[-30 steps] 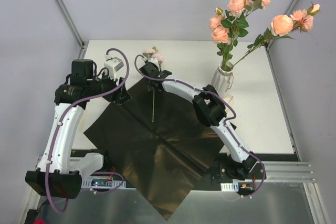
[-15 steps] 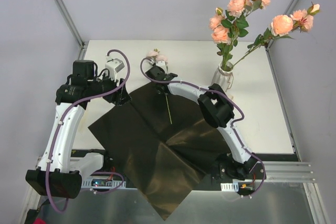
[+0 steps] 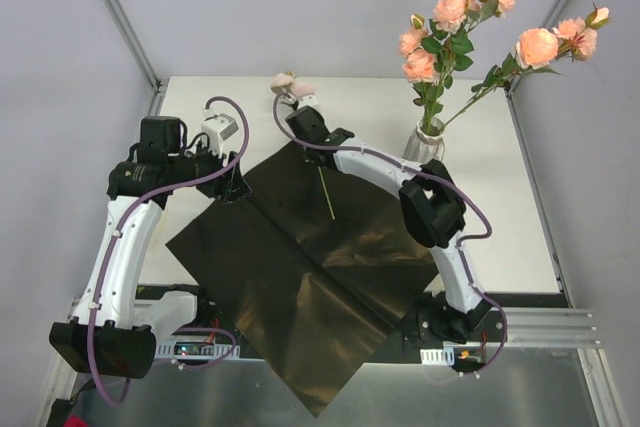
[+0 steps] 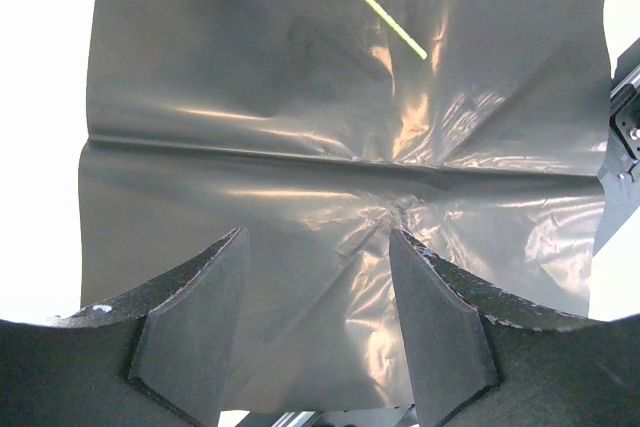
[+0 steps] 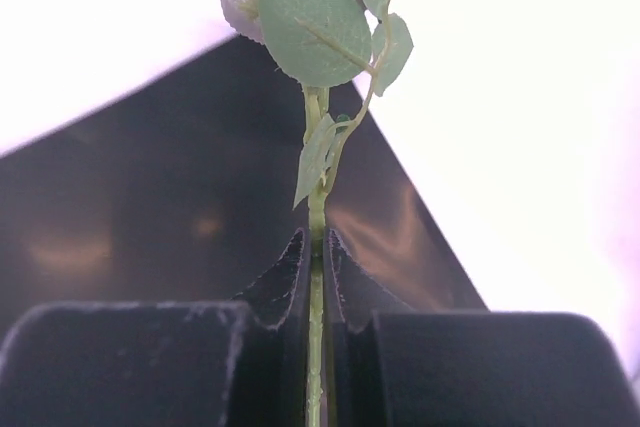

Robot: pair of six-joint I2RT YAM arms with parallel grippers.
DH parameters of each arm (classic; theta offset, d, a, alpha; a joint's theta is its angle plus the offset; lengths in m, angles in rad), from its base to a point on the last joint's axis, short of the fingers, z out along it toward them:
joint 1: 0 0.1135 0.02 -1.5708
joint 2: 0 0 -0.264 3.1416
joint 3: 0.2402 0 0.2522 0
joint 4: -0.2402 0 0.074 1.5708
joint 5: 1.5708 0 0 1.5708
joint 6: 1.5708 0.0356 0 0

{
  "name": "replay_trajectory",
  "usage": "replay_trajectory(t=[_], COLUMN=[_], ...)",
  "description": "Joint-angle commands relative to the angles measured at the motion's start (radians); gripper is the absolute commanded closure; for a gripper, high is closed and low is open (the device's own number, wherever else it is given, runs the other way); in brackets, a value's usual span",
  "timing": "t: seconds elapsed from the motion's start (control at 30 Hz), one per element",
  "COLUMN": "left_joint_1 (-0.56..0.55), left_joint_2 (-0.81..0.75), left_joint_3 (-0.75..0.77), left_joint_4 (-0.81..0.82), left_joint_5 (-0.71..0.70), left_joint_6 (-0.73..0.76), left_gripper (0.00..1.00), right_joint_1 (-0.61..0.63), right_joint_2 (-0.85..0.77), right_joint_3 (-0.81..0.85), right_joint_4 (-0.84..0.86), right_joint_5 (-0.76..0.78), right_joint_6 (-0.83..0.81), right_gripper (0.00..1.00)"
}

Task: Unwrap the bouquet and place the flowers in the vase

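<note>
The bouquet's glossy black paper [image 3: 290, 257] lies unfolded flat on the table. My right gripper [image 3: 303, 123] is shut on the thin green stem [image 5: 317, 212] of one rose, held above the paper's far corner. Its peach bloom [image 3: 289, 85] points away and the stem's tail [image 3: 326, 195] hangs over the paper. Leaves [image 5: 318, 27] fill the top of the right wrist view. The white ribbed vase [image 3: 426, 150] at the back right holds several flowers [image 3: 452, 15]. My left gripper [image 3: 230, 180] hovers open above the paper [image 4: 300, 147], holding nothing.
The white table [image 3: 500, 207] shows right of the paper and around the vase. Metal frame posts [image 3: 120, 17] rise at both far corners. The paper's near corner hangs past the table's front rail [image 3: 540, 325].
My right gripper has shut on the rose stem and lifted it off the paper, swinging it up and toward the far side. The paper shifted slightly. The left arm stayed still.
</note>
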Motion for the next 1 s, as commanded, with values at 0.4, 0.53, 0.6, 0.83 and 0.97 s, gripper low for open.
replay_trajectory(t=[0.4, 0.53, 0.6, 0.83, 0.97], left_joint_1=[0.014, 0.015, 0.015, 0.015, 0.015], left_joint_2=[0.002, -0.001, -0.001, 0.013, 0.032], left_joint_3=[0.004, 0.006, 0.009, 0.016, 0.033], left_joint_4=[0.025, 0.025, 0.026, 0.031, 0.033], left_joint_5=[0.031, 0.027, 0.028, 0.017, 0.022], left_joint_6=[-0.002, -0.004, -0.005, -0.012, -0.013], left_gripper=[0.42, 0.43, 0.43, 0.41, 0.41], right_joint_1=[0.008, 0.005, -0.005, -0.111, -0.182], right_joint_2=[-0.652, -0.771, -0.822, -0.977, -0.957], right_joint_3=[-0.285, -0.268, -0.279, -0.47, -0.583], right_joint_4=[0.491, 0.583, 0.641, 0.998, 1.228], right_joint_5=[-0.068, -0.058, -0.053, 0.028, 0.027], right_joint_6=[-0.345, -0.496, -0.563, -0.717, -0.783], right_gripper=[0.99, 0.99, 0.99, 0.99, 0.99])
